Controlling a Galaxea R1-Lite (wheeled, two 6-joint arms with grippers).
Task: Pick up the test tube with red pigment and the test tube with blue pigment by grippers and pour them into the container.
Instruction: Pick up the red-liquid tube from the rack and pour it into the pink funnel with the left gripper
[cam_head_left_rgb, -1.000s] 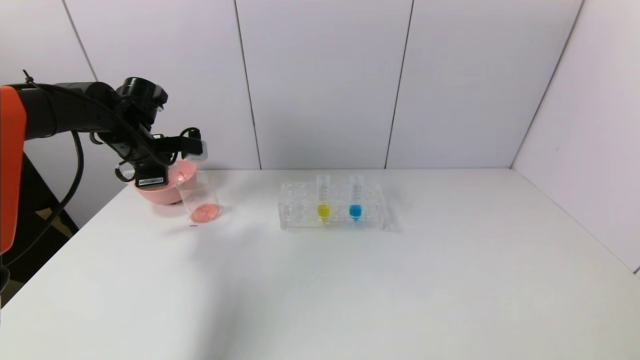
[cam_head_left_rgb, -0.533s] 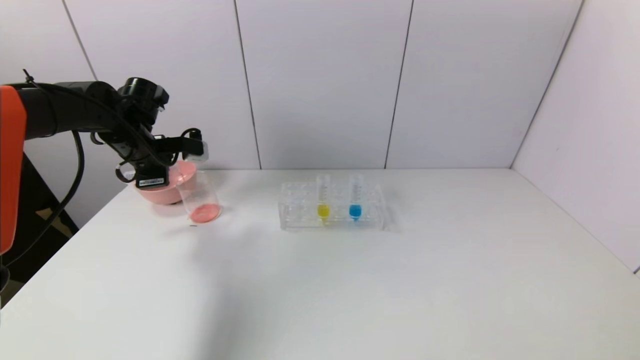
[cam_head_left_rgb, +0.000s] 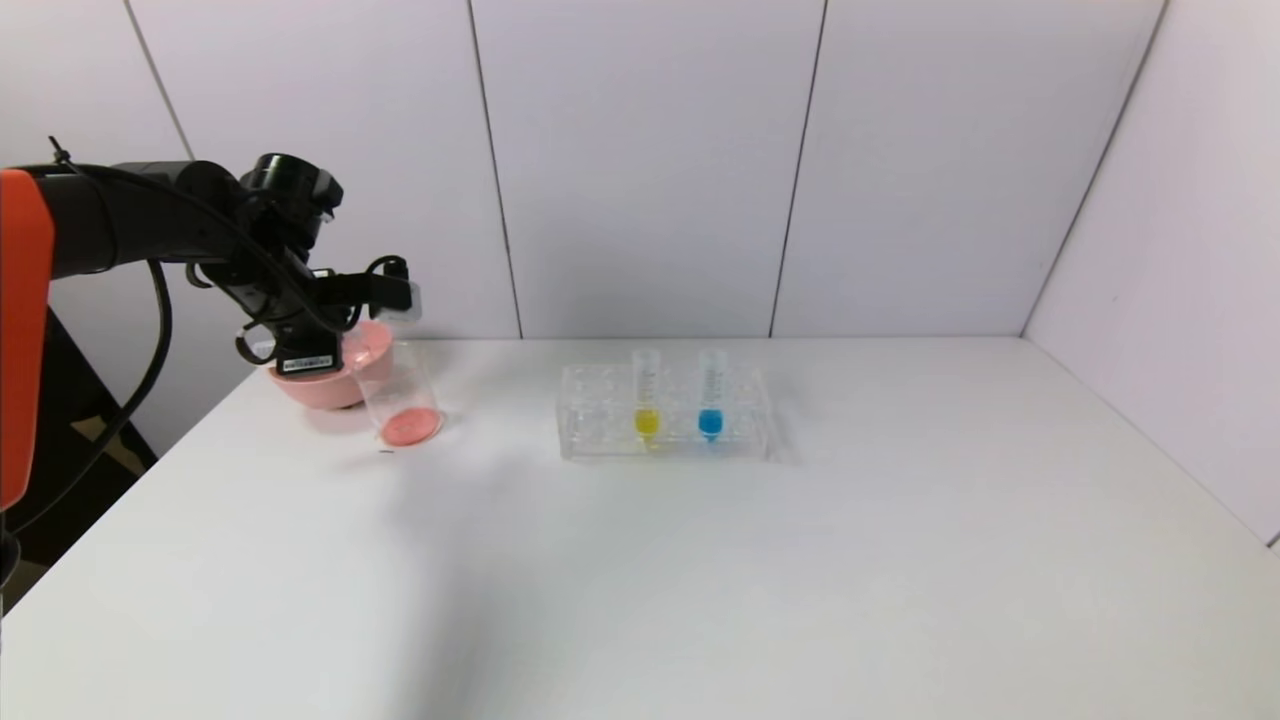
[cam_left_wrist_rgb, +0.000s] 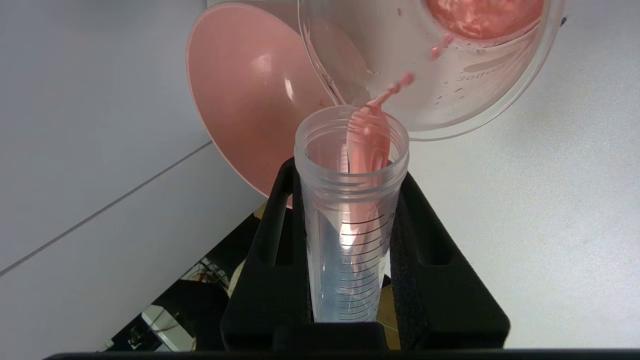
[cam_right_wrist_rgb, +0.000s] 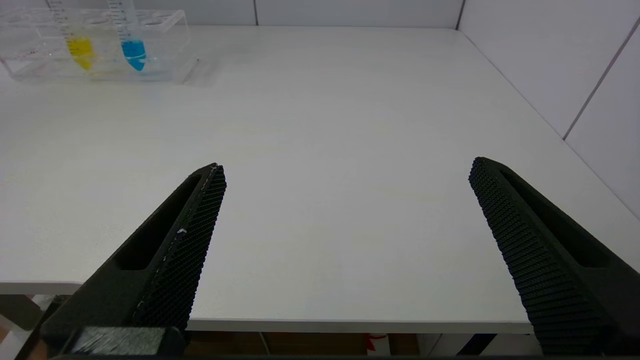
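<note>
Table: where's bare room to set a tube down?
Free: the table in front of the tube rack and right of it to the wall. Crowded: far left corner, where the left hand tips the red tube over the beaker beside the pink bowl.

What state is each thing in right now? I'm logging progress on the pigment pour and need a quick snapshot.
left gripper: shut on the red test tube, over the beaker.
red test tube: tipped, nearly empty, last red running out.
beaker: upright, red liquid pooled in it.
blue test tube: upright in the rack, blue liquid only at the bottom.
yellow tube: upright in the rack.
pink bowl: upright behind the beaker.
right gripper: open, parked at the near table edge.
</note>
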